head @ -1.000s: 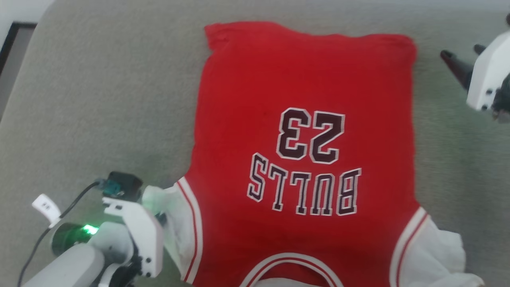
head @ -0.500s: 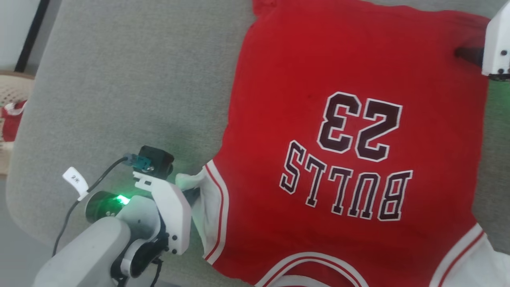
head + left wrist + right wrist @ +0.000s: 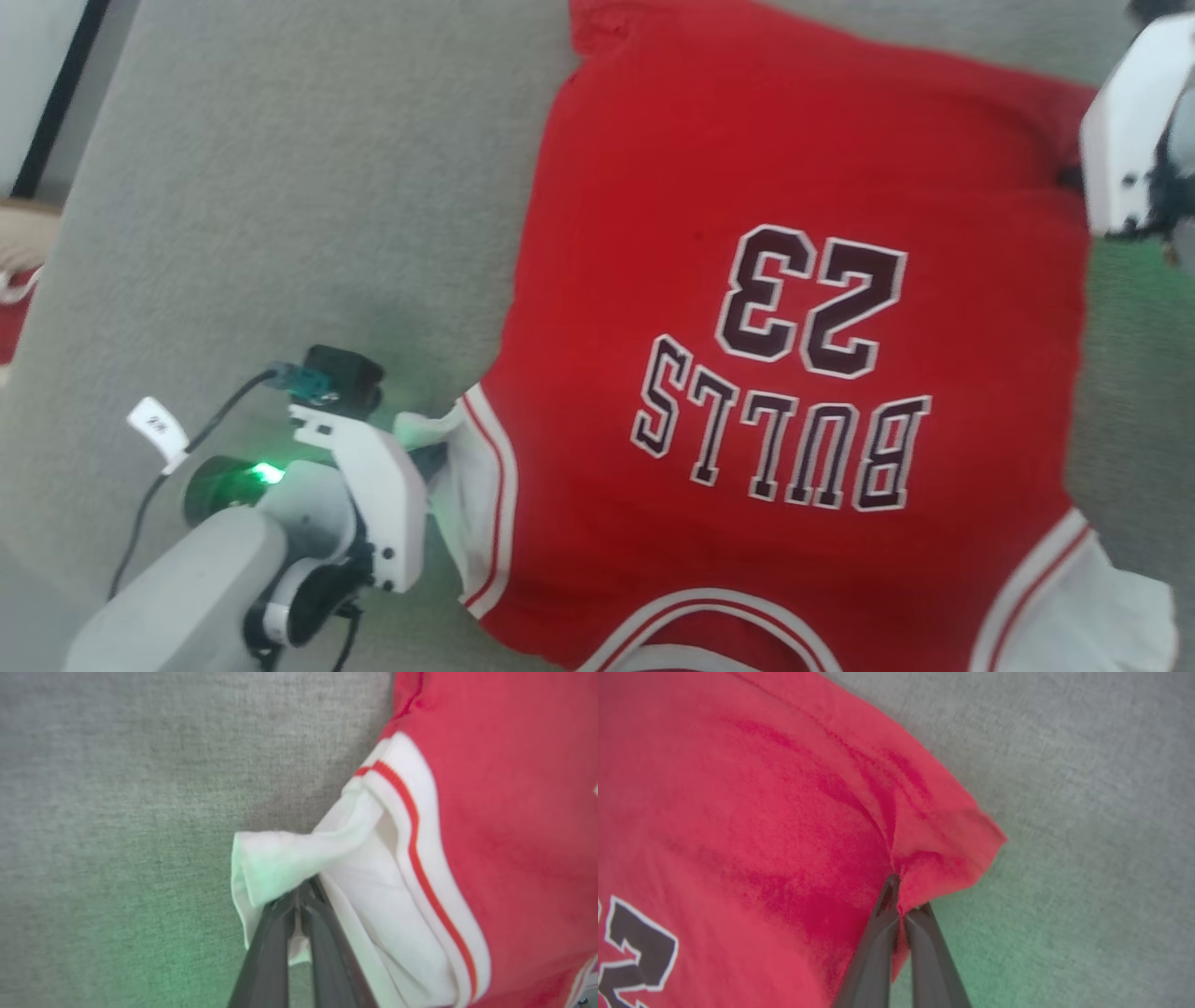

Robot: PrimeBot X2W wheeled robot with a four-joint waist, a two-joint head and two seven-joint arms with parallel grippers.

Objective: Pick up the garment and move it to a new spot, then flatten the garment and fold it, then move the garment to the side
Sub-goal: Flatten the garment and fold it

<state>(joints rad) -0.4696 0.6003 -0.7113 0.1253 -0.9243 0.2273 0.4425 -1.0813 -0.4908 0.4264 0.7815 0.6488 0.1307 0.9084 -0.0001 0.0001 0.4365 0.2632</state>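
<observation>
The garment (image 3: 794, 168), a red jersey with dark white-outlined "23" and "BULLS", lies spread flat on a grey padded surface (image 3: 280, 187), its print upside down to me. My left gripper (image 3: 428, 453) is at the jersey's near left edge. In the left wrist view it (image 3: 299, 893) is shut on a bunched fold of the white sleeve. My right gripper (image 3: 1069, 175) is at the far right corner. In the right wrist view it (image 3: 899, 896) is shut on puckered red fabric (image 3: 934, 858) just inside the hem.
The grey surface extends left of and beyond the jersey, with its left edge running along the picture's left side. Past that edge are a tan object with some red cloth (image 3: 14, 280) and a dark strip (image 3: 56, 93).
My right gripper moved in from open beside the jersey onto its far right corner and shut on the fabric. The left gripper kept its hold. The head camera shifted.
</observation>
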